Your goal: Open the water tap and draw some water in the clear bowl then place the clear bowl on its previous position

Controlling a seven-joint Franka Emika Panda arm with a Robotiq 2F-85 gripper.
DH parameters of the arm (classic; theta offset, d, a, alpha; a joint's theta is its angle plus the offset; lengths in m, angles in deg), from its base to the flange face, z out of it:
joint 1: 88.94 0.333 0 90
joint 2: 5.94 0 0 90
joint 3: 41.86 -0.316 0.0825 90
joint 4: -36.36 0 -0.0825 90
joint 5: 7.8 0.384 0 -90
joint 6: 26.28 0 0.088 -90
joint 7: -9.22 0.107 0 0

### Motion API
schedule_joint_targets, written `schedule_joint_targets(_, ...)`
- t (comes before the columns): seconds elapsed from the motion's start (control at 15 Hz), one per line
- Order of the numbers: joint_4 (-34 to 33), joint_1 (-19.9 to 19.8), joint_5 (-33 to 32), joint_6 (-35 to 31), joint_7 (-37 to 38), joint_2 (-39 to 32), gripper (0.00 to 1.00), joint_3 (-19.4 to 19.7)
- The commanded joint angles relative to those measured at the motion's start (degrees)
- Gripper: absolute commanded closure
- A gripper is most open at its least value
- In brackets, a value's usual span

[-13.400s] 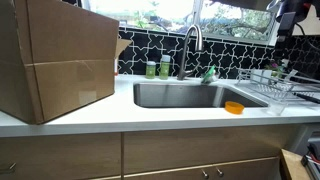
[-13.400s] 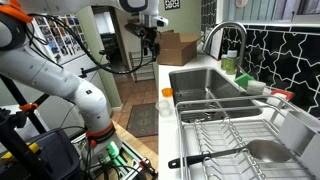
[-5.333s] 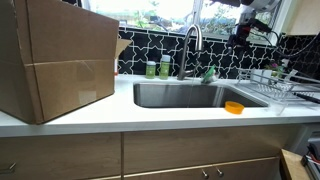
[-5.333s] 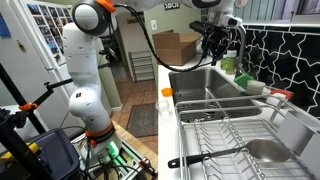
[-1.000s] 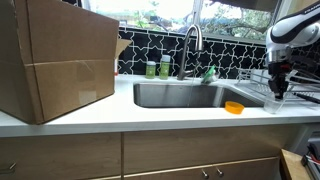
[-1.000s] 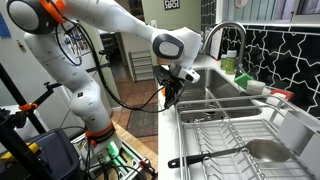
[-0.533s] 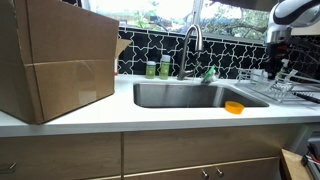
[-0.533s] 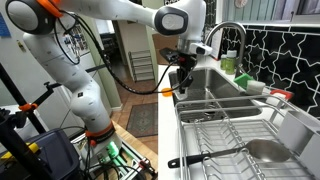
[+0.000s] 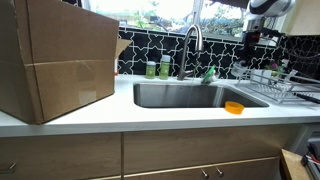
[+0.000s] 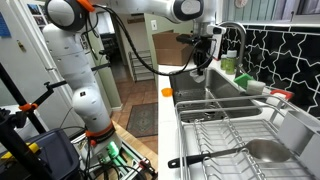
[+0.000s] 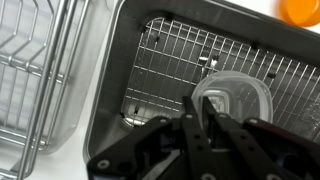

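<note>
Closer to the tap [image 9: 191,45] than half a second ago, the gripper [image 9: 252,47] hangs high over the sink's [image 9: 180,97] far end in an exterior view. The tap stands upright, and the gripper's load is too faint to make out there. In an exterior view the gripper [image 10: 203,60] hangs just before the tap [image 10: 232,38]. In the wrist view the gripper [image 11: 203,108] pinches the rim of the clear bowl [image 11: 240,100]. The bowl is over the sink grid [image 11: 165,60], its mouth facing the camera and its near edge hidden.
</note>
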Motion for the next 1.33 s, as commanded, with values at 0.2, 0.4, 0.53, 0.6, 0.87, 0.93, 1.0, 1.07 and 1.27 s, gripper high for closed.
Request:
schedule_joint_targets(0.2,-4.2,-0.4,1.1,0.3,-1.2,-4.5,0.89,-0.8)
schedule_joint_targets(0.4,-4.8,-0.5,2.6,-0.6,-1.2,-5.6,0.97,-0.9)
schedule_joint_targets(0.53,-6.0,-0.7,6.6,-2.2,-1.4,-7.6,0.97,-1.1)
schedule_joint_targets(0.6,-5.9,-0.7,7.8,-3.6,-1.2,-8.0,0.97,-1.3)
schedule_joint_targets(0.87,-7.7,-0.8,13.5,-7.8,-1.3,-11.4,0.97,-2.7)
schedule_joint_targets(0.93,-8.3,-0.9,15.2,-8.5,-2.0,-12.2,0.97,-3.2)
schedule_joint_targets(1.0,-9.1,-1.1,16.5,-7.9,-2.4,-13.1,0.97,-3.6)
schedule_joint_targets(1.07,-10.1,-1.1,17.3,-7.4,-2.2,-14.0,0.97,-4.1)
schedule_joint_targets(1.27,-12.1,-1.0,17.8,-8.1,-1.7,-16.0,0.97,-5.1)
